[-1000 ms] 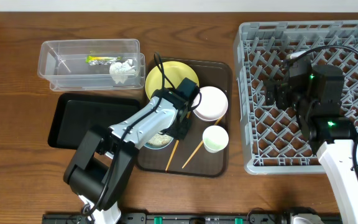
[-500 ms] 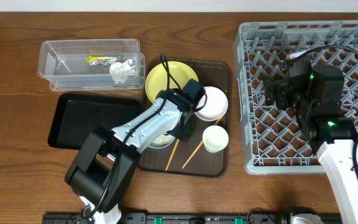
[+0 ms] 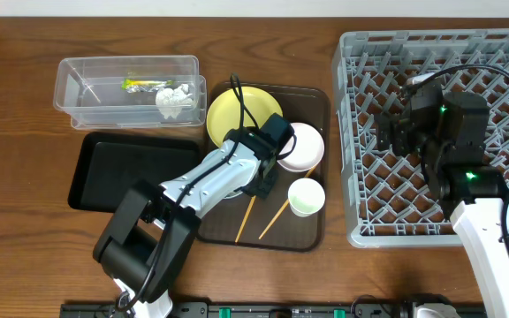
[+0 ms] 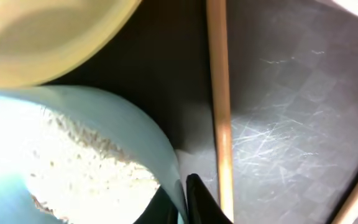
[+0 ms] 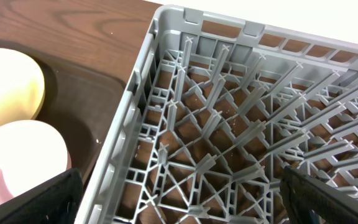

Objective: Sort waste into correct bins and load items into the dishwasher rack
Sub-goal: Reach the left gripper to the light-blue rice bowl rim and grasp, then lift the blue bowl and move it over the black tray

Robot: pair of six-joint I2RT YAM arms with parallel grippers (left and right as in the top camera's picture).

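Note:
My left gripper (image 3: 260,183) is shut on the rim of the light blue bowl (image 4: 126,121), which holds white rice (image 4: 79,168). The bowl sits on the brown serving tray (image 3: 312,231) and is mostly hidden under my arm in the overhead view. A yellow plate (image 3: 235,110), a white bowl (image 3: 300,147), a pale green cup (image 3: 307,196) and two chopsticks (image 3: 274,219) are also on that tray. A wrapper (image 3: 144,84) and a tissue (image 3: 173,98) lie in the clear tubs (image 3: 95,88). My right gripper (image 5: 182,199) is open and empty over the grey rack (image 3: 440,177).
A shallow black tray (image 3: 122,172) lies left of the brown serving tray, below the clear tubs. One chopstick (image 4: 219,93) runs close beside my left fingers. The rack's upright pegs (image 5: 229,118) stand under the right gripper. Bare wooden table surrounds everything.
My left gripper has shifted slightly to the right and now covers more of the blue bowl. The right arm has not moved.

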